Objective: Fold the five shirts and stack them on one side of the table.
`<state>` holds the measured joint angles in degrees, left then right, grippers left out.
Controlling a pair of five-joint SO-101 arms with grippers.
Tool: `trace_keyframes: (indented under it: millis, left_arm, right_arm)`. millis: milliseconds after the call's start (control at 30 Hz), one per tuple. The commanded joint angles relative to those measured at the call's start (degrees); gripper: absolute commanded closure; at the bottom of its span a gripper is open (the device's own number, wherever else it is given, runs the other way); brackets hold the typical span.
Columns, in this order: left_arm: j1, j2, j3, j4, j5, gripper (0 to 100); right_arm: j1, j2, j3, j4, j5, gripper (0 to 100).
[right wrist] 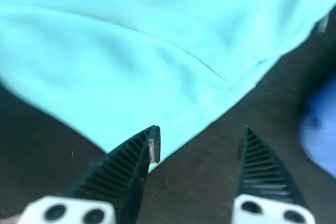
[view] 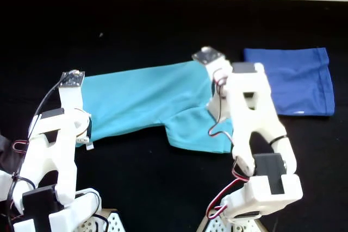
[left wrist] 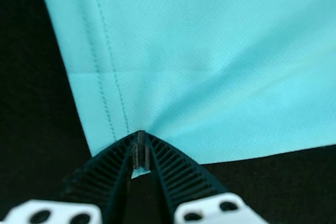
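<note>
The teal shirt point(view: 147, 99) lies spread across the middle of the black table point(view: 136, 25), already folded in half lengthwise, with both sleeves sticking out toward the arms. A blue shirt point(view: 293, 82) sits folded flat at the far right, only a narrow gap from the teal one; that looks like the side chosen for the stack.

The left end effector point(left wrist: 140, 153) is pinched tight on a corner of the teal shirt, right beside the double-stitched hem. Holding at a corner likely gives control of the whole edge, so the cloth can be lifted or pulled taut without bunching.

The right end effector point(right wrist: 199, 140) is spread wide and holds nothing. It hangs just over the opposite edge of the teal shirt, one finger over the cloth and the other over bare table, probably lined up to close on that edge.

With both ends gripped, the shirt could be carried over as one fold. The task appears early: one shirt folded, this one in hand
</note>
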<state>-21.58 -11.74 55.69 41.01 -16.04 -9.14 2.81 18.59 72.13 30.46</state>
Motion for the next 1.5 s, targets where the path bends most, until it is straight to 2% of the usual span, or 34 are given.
trace_keyframes:
  millis: [0, 100, 367, 567, 700, 867, 1033, 1167, 1233, 1367, 1467]
  left_arm:
    - [1.0, 0.0, 0.0, -1.5, 0.4, 99]
    - [1.1, -0.3, -2.3, 0.0, 0.5, 99]
    - [1.4, -12.7, -13.9, 19.3, 0.6, 99]
    - [1.4, -22.1, -14.4, 24.4, 0.6, 99]
    - [1.3, -25.5, -14.3, 25.3, 0.6, 99]
    - [1.3, -25.9, -14.3, 24.8, 0.5, 99]
    - [1.3, -25.9, -11.9, 24.7, 0.5, 99]
    - [1.3, -25.9, -8.7, 21.4, 0.5, 99]
    - [1.3, -25.9, -8.3, 20.5, 0.5, 99]
    - [1.3, -26.2, -8.5, 20.3, 0.5, 99]
    - [1.3, -26.2, -8.5, 20.4, 0.5, 99]
  right_arm:
    - [0.4, -2.8, 5.8, -8.1, -2.3, 76.1]
    - [1.1, -2.8, 9.5, -11.6, -2.3, 76.1]
    - [4.8, -2.6, 14.0, -18.7, -1.9, 76.1]
    - [7.4, -2.6, 13.8, -18.7, 2.5, 76.3]
    - [10.8, -2.8, 13.4, -18.7, 2.5, 76.3]
    - [11.6, -3.2, 13.4, -18.3, 2.5, 76.3]
    - [11.0, -7.9, 10.4, -12.6, 2.3, 76.3]
    - [6.0, -13.6, 9.4, -5.3, 1.8, 76.3]
    - [2.8, -14.8, 9.5, -2.9, -1.2, 76.3]
    - [-2.5, -14.4, 15.1, -5.1, -3.8, 76.3]
    - [-3.9, -12.4, 20.9, -9.8, -3.8, 76.3]
